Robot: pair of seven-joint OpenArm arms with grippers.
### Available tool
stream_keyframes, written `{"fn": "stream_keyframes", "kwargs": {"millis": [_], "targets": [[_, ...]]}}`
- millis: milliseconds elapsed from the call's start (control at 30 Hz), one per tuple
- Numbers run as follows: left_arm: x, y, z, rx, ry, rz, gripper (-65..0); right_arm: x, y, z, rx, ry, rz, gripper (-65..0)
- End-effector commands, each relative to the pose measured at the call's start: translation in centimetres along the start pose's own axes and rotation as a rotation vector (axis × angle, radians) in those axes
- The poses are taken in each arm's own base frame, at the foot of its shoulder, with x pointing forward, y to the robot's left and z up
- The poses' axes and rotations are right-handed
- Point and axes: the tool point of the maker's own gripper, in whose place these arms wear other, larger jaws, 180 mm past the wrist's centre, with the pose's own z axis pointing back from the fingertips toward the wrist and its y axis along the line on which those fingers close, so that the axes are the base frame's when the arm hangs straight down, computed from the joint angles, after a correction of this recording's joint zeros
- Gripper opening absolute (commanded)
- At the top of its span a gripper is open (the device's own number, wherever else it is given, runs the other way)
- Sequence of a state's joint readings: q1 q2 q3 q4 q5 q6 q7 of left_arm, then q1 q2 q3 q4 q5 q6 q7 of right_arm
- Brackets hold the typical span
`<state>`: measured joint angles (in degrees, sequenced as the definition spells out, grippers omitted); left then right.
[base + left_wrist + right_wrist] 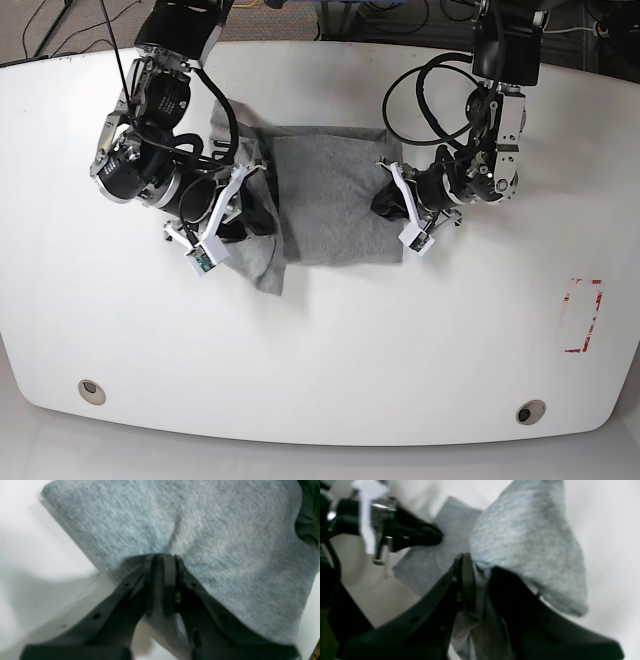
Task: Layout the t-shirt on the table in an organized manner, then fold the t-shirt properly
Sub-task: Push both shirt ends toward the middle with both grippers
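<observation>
The grey t-shirt lies as a partly folded rectangle in the middle of the white table. My left gripper sits at its right edge. In the left wrist view this gripper is shut on a pinch of the grey fabric, which puckers at the tips. My right gripper is at the shirt's left side, where a flap is raised and hangs over. Close up, the right gripper is shut on bunched cloth, lifted off the table.
Two round grommet holes sit near the table's front edge. A red-outlined rectangle mark is at the right. Black cables loop above the left arm. The left arm's gripper shows in the right wrist view.
</observation>
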<state>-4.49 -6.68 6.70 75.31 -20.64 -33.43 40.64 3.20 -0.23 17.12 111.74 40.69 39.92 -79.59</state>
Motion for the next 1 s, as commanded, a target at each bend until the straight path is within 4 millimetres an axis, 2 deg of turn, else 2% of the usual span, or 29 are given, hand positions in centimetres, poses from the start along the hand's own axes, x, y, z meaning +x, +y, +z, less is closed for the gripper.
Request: {"fn": "stream_keyframes", "kwargs": {"millis": [0, 167, 333, 567, 667, 867, 967], "targets": [[-1.7, 0.1, -0.2, 0.019, 0.088, -0.016, -60.3, 2.6, 0.9, -0.2, 0.023, -0.079, 0.032, -65.0], [-1.3, -0.6, -0.6, 0.005, 0.077, -0.010, -60.3, 3.3, 1.7, -0.7, 0.047, -0.093, 0.041, -65.0], [-1.2, -0.7, -0.7, 0.004, 0.074, -0.009, -60.3, 3.0, 2.3, -1.4, 0.073, -0.077, 0.035, -65.0], [-1.0, -1.1, -0.9, -0.004, 0.068, -0.005, -60.3, 2.8, 3.1, -2.5, 0.119, -0.091, 0.019, -58.7], [-1.0, -1.1, -0.9, -0.004, 0.068, -0.005, -60.3, 3.3, 3.3, -2.6, 0.126, -0.111, 0.027, -51.4], [-1.0, -1.2, -1.0, -0.006, 0.067, -0.005, -60.1, 3.5, 3.3, -2.4, 0.126, -0.115, 0.040, -26.3], [-1.0, -1.2, -1.0, -0.006, 0.067, -0.005, -60.1, 3.6, 3.6, -2.5, 0.133, -0.116, 0.046, -17.1]]}}
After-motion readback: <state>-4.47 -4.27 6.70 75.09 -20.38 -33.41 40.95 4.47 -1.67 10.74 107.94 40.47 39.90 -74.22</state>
